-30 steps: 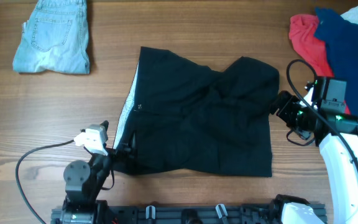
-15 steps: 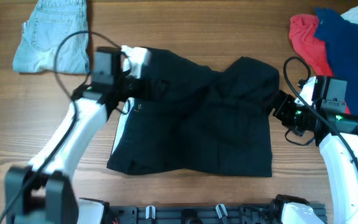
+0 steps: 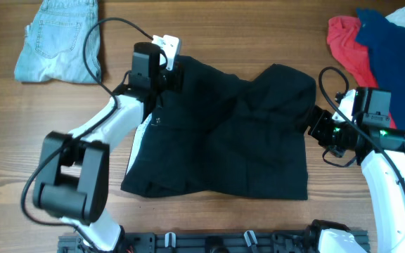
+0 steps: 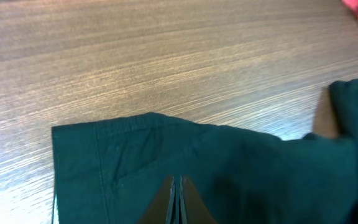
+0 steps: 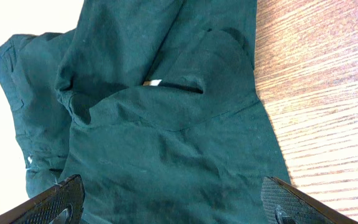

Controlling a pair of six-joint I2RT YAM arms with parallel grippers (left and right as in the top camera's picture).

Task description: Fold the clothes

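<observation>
The left arm [image 3: 118,121] and right arm [image 3: 387,176] have white shells, black round joints and looping black cables [image 3: 111,24]. The right claw [image 5: 179,200] has black tips, and a green light [image 3: 339,128] shows nearby.

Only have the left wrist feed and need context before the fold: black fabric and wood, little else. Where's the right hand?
Observer: The right hand is at the right edge of the black shorts, wide open in its own wrist view.
Operator: Is the garment lying flat?
Observer: No. It's rumpled through the middle and bunched toward the top right. The white lining shows along its left edge.
Operator: Anything else nearby?
Observer: Denim shorts at top left, a red garment and a navy garment piled at top right. All lie apart from the black shorts.
</observation>
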